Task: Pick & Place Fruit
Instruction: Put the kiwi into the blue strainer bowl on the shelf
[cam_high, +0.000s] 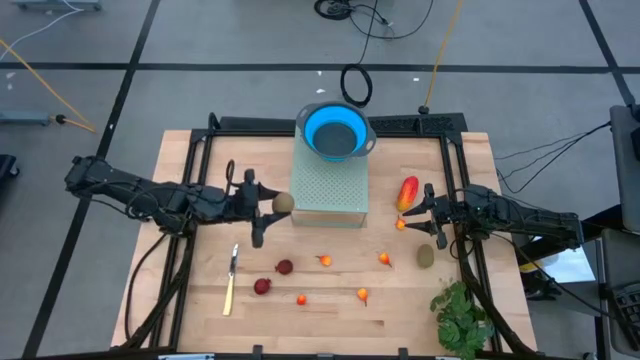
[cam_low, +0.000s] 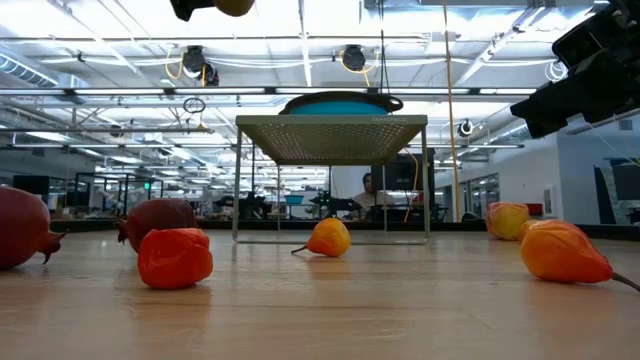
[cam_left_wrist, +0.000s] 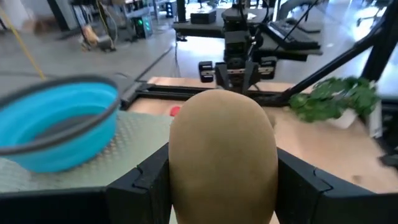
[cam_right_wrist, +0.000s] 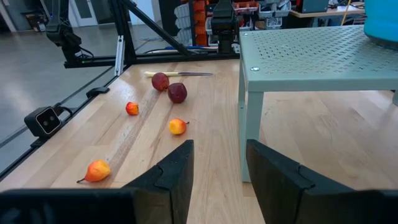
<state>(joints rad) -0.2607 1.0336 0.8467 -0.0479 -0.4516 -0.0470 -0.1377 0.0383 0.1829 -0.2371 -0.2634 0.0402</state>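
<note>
Now left pincer (cam_high: 268, 208) clamped on brownish-olive oval fruit (cam_high: 283, 203), aloft beside left edge of perforated grey stand (cam_high: 331, 192); blue collapsible bowl (cam_high: 336, 131) atop stand, up and right of fruit; right pincer (cam_high: 424, 212) part-open, empty, near small orange fruit (cam_high: 401, 225)

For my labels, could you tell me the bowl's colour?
Bright blue bowl, clearest in the high view.

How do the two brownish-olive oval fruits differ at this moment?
One brownish-olive oval is clamped in the left pincer beside the perforated stand; the other brownish-olive oval lies loose on the table, near the leafy plant. The first is off the wood, the second rests on it. The right pincer is open and holds nothing. Both share the same colour and egg-like shape.
</note>
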